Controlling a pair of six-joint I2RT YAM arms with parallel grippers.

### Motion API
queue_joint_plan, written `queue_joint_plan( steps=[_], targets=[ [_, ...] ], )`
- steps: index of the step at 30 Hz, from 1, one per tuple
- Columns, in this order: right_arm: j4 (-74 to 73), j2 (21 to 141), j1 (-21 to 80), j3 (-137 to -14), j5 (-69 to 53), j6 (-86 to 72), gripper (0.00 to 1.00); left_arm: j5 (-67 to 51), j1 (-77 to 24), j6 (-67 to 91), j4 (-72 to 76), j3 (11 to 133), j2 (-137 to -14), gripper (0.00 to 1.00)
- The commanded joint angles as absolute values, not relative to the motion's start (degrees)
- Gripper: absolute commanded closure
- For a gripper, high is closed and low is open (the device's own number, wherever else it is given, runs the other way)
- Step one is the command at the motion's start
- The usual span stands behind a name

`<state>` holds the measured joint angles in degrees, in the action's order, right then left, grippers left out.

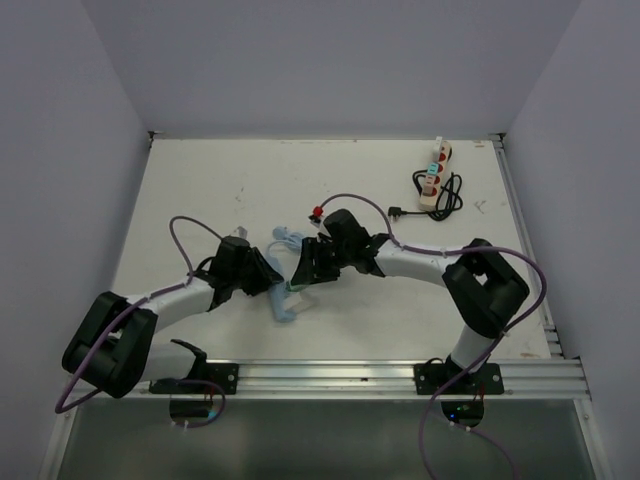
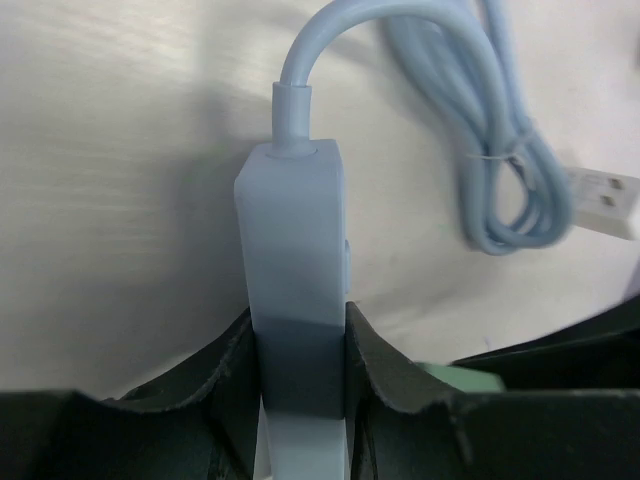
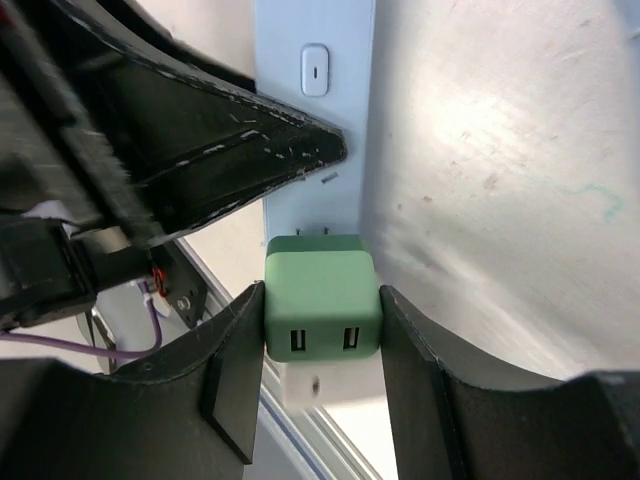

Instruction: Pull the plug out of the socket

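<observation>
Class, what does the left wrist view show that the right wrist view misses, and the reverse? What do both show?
Left wrist only: the coiled blue cable. Right wrist only: the two ports of the green charger in the right claw, and a button. Both: the pale blue socket bar in the left claw.

The left arm [image 1: 165, 300] lies low, reaching inward to the right; the right arm [image 1: 425, 262] bends at its raised elbow and reaches left to meet it. The left tool [image 2: 298, 314] is clamped on the socket [image 2: 293, 250], the right tool [image 3: 322, 290] on the plug [image 3: 322, 305], fingers flat against its sides.
</observation>
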<state>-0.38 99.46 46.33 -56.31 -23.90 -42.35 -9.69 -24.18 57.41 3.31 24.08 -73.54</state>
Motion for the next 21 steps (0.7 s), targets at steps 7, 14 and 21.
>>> queue_joint_plan(
  steps=[7,14,21],
  targets=[
    [-7.29,100.63,42.54,-67.50,-22.24,-38.41,1.00,-0.26,-26.98,51.50,-9.58,24.78,-77.43,1.00],
    [-9.84,93.19,41.31,-63.30,-16.28,-32.80,1.00,1.23,-26.98,51.77,-9.67,25.40,-76.90,1.00],
    [-12.48,81.14,40.34,-52.22,-2.48,-24.71,1.00,0.62,-26.98,51.77,-9.14,25.75,-76.73,1.00]
  ],
)
